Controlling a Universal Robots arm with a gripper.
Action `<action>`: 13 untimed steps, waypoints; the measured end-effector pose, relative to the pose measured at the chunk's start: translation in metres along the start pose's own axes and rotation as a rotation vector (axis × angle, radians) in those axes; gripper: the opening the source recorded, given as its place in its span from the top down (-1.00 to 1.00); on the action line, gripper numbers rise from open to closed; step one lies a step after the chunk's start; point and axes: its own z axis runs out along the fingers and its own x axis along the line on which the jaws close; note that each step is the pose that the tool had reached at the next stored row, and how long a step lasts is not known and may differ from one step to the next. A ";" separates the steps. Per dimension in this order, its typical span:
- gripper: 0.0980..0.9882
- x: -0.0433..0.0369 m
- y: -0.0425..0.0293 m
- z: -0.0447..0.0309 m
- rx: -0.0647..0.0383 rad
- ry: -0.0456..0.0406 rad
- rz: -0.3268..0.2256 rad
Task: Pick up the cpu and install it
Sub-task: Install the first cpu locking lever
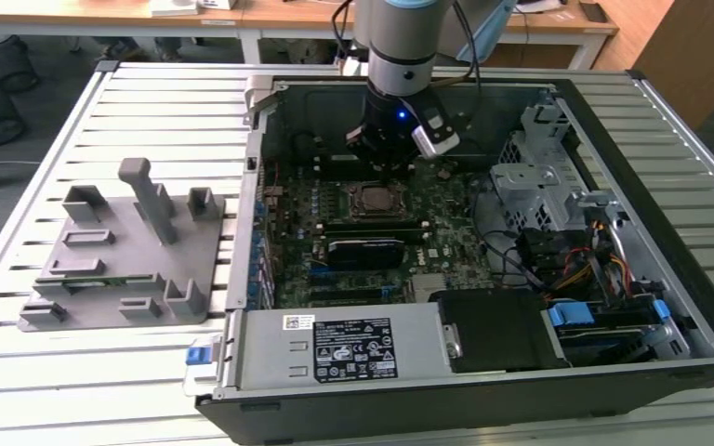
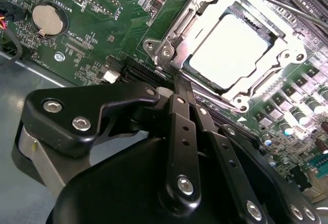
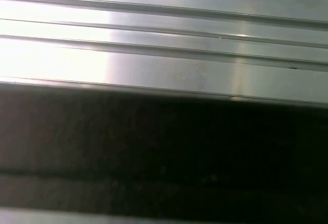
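Note:
The cpu, a flat square chip with a bright silvery top, lies inside the metal socket frame on the green motherboard. My gripper has its black fingers shut against each other with nothing between them. Their tips are just beside the frame's edge, off the cpu. In the exterior view the gripper hangs inside the open computer case, just behind the socket.
The case walls surround the motherboard. A drive cage, cables and a power supply stand at the exterior view's right and front. A grey fixture sits on the slatted table at the exterior view's left.

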 end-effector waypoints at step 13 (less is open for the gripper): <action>0.98 -0.0020 0.0004 0.0020 0.027 0.0029 0.000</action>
